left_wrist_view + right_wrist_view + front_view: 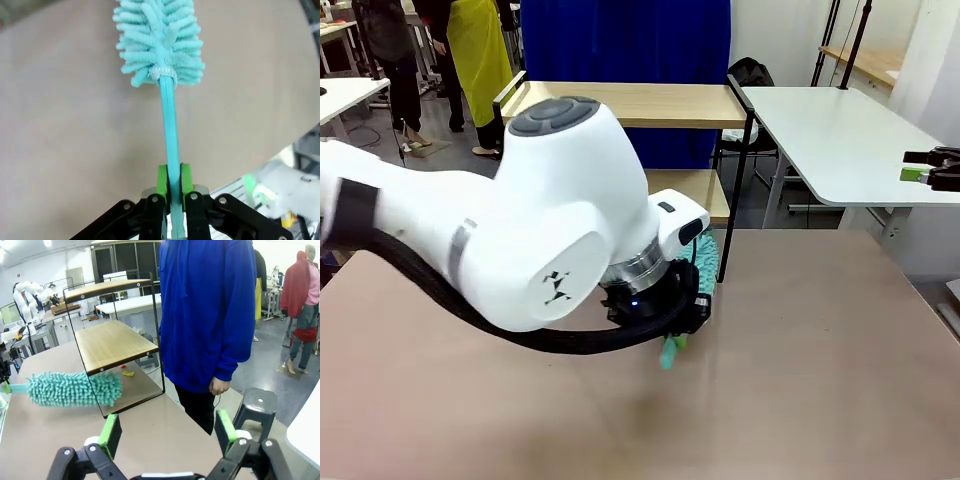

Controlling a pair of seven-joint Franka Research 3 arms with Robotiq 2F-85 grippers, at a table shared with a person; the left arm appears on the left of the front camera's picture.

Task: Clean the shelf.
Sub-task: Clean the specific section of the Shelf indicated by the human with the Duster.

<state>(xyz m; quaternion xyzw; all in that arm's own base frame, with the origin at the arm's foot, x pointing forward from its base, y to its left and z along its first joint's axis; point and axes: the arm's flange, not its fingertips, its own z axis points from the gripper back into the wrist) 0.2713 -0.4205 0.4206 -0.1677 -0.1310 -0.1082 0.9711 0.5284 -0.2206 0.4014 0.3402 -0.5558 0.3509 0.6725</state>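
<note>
A brown table (800, 360) spreads across the foreground, and a white table (840, 140) stands beyond its far right corner. A person in a blue top (207, 315) stands at the brown table's far edge with a black stool (257, 405) just beside their legs, and a yellow scrap (128, 373) and a red scrap (121, 366) lie close together on the tabletop. Farther back stand a mannequin in a pink and red top (300, 285) and a person in a yellow apron (475, 50).
</note>
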